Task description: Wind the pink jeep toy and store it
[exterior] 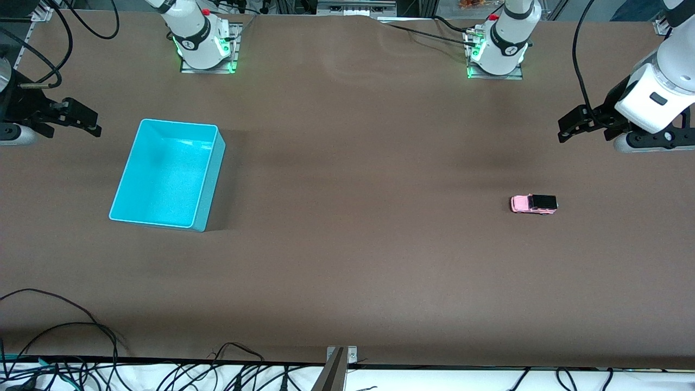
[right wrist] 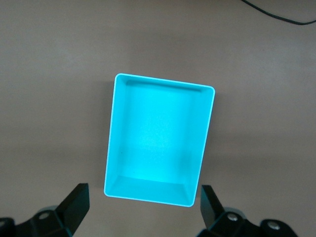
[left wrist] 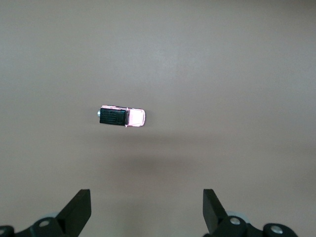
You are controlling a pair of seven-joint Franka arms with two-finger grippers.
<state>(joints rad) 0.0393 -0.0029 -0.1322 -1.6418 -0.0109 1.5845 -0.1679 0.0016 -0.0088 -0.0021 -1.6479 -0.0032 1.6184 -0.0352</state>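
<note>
The pink jeep toy with a black roof panel stands on the brown table toward the left arm's end; it also shows in the left wrist view. The cyan bin stands empty toward the right arm's end, and shows in the right wrist view. My left gripper is open and empty, up in the air at the table's left-arm end; its fingers show in the left wrist view. My right gripper is open and empty, up in the air beside the bin.
The two arm bases stand along the table's edge farthest from the front camera. Cables lie at the table's edge nearest the front camera. A cable shows in the right wrist view.
</note>
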